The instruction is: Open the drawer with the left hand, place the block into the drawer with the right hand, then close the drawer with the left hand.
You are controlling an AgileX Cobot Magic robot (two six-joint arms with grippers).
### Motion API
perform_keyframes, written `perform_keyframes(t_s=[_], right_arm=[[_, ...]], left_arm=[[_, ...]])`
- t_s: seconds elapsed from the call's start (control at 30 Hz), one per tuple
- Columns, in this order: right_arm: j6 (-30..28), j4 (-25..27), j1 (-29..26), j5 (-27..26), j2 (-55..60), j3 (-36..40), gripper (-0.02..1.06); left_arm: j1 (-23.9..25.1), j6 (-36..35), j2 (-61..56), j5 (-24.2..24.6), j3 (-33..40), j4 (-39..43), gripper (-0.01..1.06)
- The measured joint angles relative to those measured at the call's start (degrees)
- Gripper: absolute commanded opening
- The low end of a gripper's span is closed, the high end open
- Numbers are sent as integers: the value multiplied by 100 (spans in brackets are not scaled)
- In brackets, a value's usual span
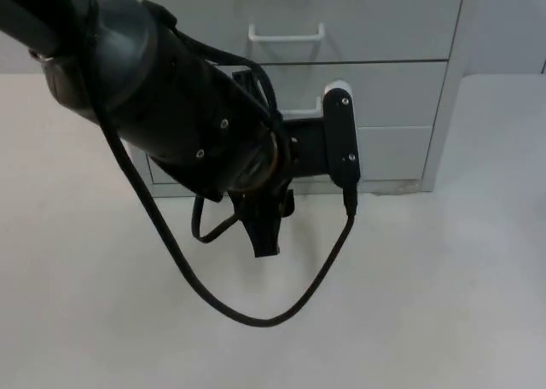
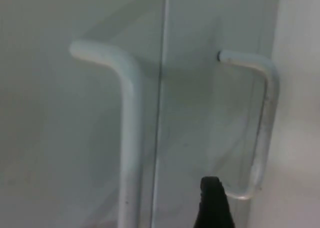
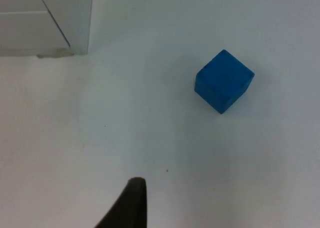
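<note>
Two end effectors: left end effector [image 1: 266, 235] near the drawer [image 1: 358, 90] fronts; finger spread, I cannot tell.
Handle [image 2: 262, 123]: just ahead; I should centre on it before pulling straight.
Right end effector [image 3: 131, 204]: waits, state unclear.
Block [image 3: 224, 81]: on the surface [image 3: 150, 138] ahead.

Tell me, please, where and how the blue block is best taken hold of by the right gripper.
Grip the blue block across two opposite flat side faces, coming straight down from above. It rests flat on the white table, apart from the drawer cabinet, and sits turned corner-on, so the wrist probably needs rotating to square up.
</note>
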Motion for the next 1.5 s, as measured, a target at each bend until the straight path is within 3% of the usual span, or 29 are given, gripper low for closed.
perform_keyframes(t_s=[0.23, 0.53, 0.63, 0.67, 0.8, 1.13, 1.23, 1.5], right_arm=[[0, 0, 0, 0, 0, 0, 105], [-3, 0, 0, 0, 0, 0, 105], [-3, 0, 0, 0, 0, 0, 105], [-3, 0, 0, 0, 0, 0, 105], [-3, 0, 0, 0, 0, 0, 105], [-3, 0, 0, -24, 0, 0, 105], [-3, 0, 0, -45, 0, 0, 105], [-3, -52, 0, -79, 0, 0, 105]], left_arm=[[27, -178, 531, 245, -402, 154, 54], [63, -205, 865, 216, -684, 131, 54], [63, -229, 863, 216, -708, 116, 39], [63, -233, 863, 216, -721, 113, 39], [89, -243, 863, 138, -753, 113, -1], [-40, 509, 864, 268, -818, -305, 0], [-247, 1470, 798, 445, -811, -1284, 0], [-656, 1934, 212, 136, 102, -2288, 0]])
